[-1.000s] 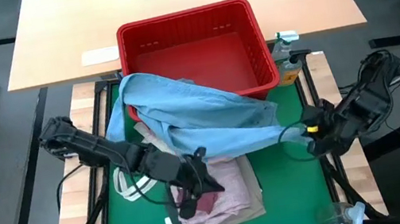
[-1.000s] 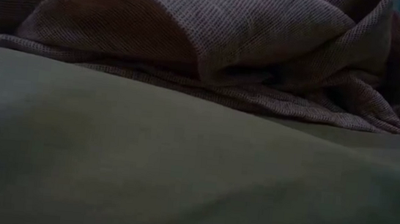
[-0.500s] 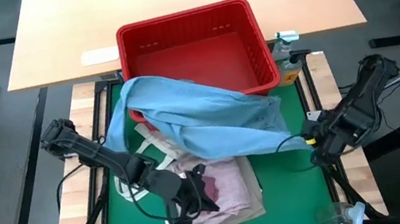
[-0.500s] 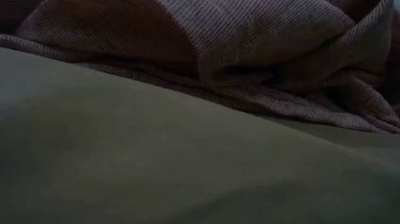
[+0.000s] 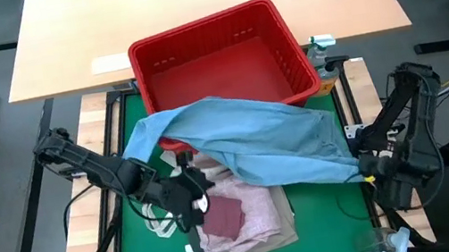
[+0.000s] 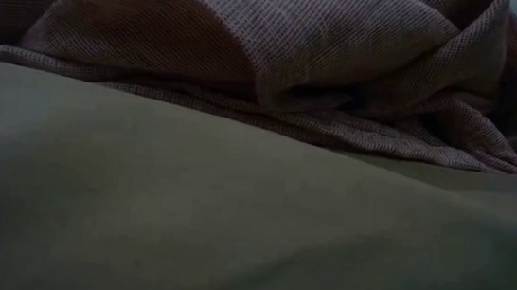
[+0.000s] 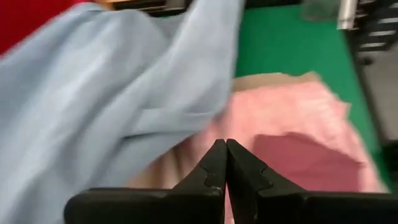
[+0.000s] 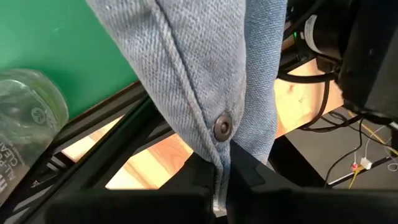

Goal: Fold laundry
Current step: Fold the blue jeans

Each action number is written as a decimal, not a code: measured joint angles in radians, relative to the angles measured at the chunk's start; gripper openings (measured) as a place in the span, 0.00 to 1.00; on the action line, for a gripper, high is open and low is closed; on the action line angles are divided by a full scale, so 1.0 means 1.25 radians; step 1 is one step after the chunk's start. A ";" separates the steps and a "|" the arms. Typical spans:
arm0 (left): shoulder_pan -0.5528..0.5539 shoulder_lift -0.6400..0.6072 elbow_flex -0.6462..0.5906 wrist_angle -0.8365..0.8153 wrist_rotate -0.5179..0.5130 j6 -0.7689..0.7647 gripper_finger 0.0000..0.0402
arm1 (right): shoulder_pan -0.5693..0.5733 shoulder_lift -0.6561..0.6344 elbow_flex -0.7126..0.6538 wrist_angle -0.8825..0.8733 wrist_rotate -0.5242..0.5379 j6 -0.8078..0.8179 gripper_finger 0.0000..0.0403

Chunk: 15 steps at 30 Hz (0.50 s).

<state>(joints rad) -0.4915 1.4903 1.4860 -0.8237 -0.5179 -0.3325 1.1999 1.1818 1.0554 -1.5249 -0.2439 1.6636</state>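
1 jeans [image 5: 253, 135], 1 pink top [image 5: 244, 218], 1 basket [image 5: 218, 59]

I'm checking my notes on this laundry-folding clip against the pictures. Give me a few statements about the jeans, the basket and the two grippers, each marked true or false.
1. The right gripper is clamped on the light blue denim jeans. True.
2. The left gripper stands wide open. False: its fingers are shut, with nothing seen between them, above the mottled pink top.
3. The jeans lie folded inside the red plastic basket. False: they stretch across the green mat, one edge draped over the basket's front rim.
4. The pink top lies on the beige trousers. True.
5. A metal rivet shows on the denim just ahead of the right gripper. True.
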 joint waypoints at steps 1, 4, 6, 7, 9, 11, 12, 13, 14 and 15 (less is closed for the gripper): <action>0.004 -0.004 0.000 -0.014 -0.013 0.001 0.00 | 0.012 0.000 0.000 0.005 0.002 0.017 0.04; 0.016 -0.012 0.000 -0.066 -0.019 0.002 0.02 | 0.034 0.001 0.000 0.016 0.014 0.049 0.04; 0.025 -0.013 0.000 -0.105 -0.017 0.002 0.05 | 0.038 0.001 0.000 0.022 0.024 0.050 0.04; 0.031 -0.013 0.000 -0.127 -0.019 0.002 0.07 | 0.037 0.001 0.000 0.024 0.027 0.051 0.04; 0.042 -0.013 0.000 -0.169 -0.049 0.002 0.13 | 0.035 0.001 0.000 0.027 0.032 0.051 0.04; 0.053 -0.013 0.000 -0.203 -0.096 0.001 0.20 | 0.035 0.001 0.000 0.028 0.036 0.051 0.04; 0.058 -0.013 0.000 -0.213 -0.114 0.002 0.23 | 0.035 0.001 0.000 0.030 0.037 0.051 0.04; 0.064 -0.013 0.000 -0.222 -0.129 0.002 0.26 | 0.035 0.001 0.000 0.030 0.037 0.051 0.04; 0.069 -0.013 0.000 -0.231 -0.140 0.002 0.29 | 0.035 0.001 0.000 0.029 0.038 0.050 0.04; 0.074 -0.013 0.000 -0.242 -0.146 0.002 0.31 | 0.035 0.001 0.000 0.029 0.039 0.050 0.04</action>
<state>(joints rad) -0.3989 1.4746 1.4864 -1.1263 -0.7004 -0.3296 1.2434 1.1828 1.0554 -1.4887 -0.1956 1.7264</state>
